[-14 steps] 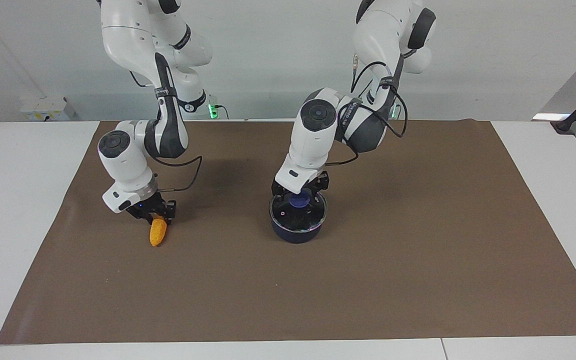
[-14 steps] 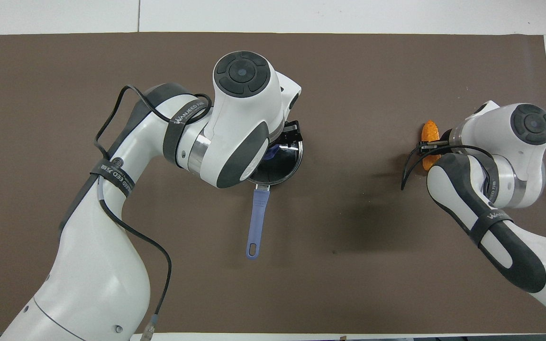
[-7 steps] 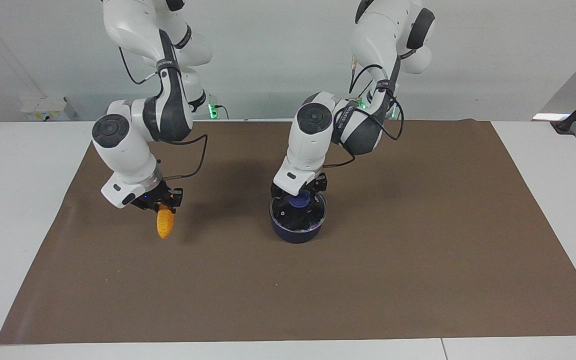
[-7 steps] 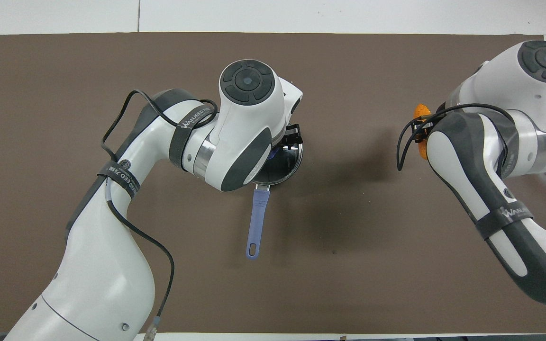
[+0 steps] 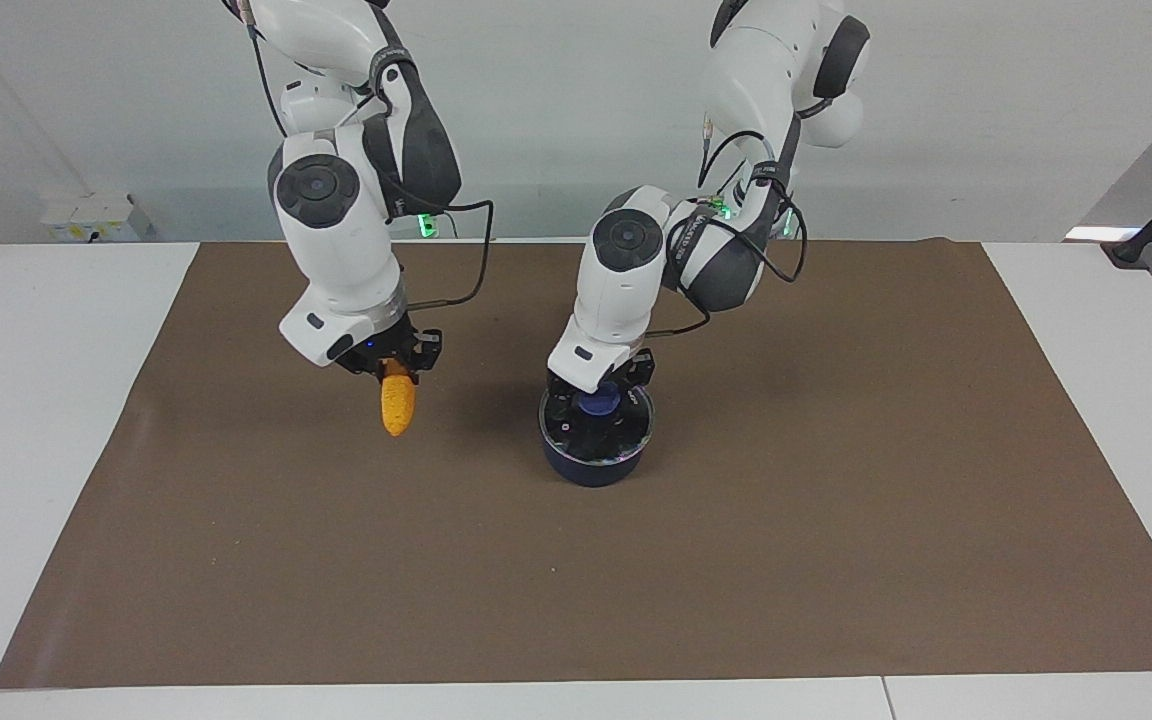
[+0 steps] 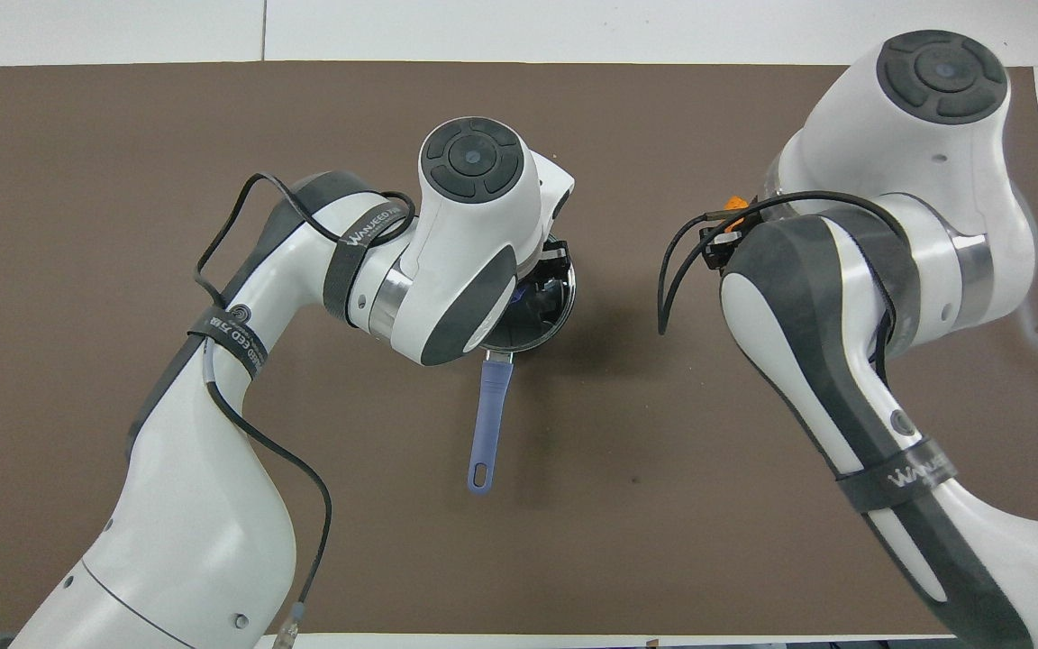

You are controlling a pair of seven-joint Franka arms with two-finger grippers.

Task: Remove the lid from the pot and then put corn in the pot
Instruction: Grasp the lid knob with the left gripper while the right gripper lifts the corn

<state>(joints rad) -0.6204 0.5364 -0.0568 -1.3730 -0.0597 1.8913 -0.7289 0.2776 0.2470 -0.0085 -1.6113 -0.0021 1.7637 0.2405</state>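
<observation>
The dark navy pot (image 5: pixel 593 468) stands mid-table, and its long blue-purple handle (image 6: pixel 489 415) points toward the robots. The glass lid (image 5: pixel 626 432) sits on the pot, and part of it shows in the overhead view (image 6: pixel 548 311). My left gripper (image 5: pixel 599 392) is down on the lid, its fingers on either side of the blue-purple knob (image 5: pixel 598 402). My right gripper (image 5: pixel 398 362) is shut on the top of the orange-yellow corn (image 5: pixel 397 408). The corn hangs tip down over the mat beside the pot, toward the right arm's end. In the overhead view only a sliver of corn (image 6: pixel 735 202) shows.
A brown mat (image 5: pixel 836 520) covers most of the white table (image 5: pixel 26 450). The left arm's wrist (image 6: pixel 474 234) hides much of the pot from above.
My right gripper has lifted the corn off the mat and carried it up and toward the pot. My left gripper has stayed on the lid's knob, and the lid has stayed on the pot.
</observation>
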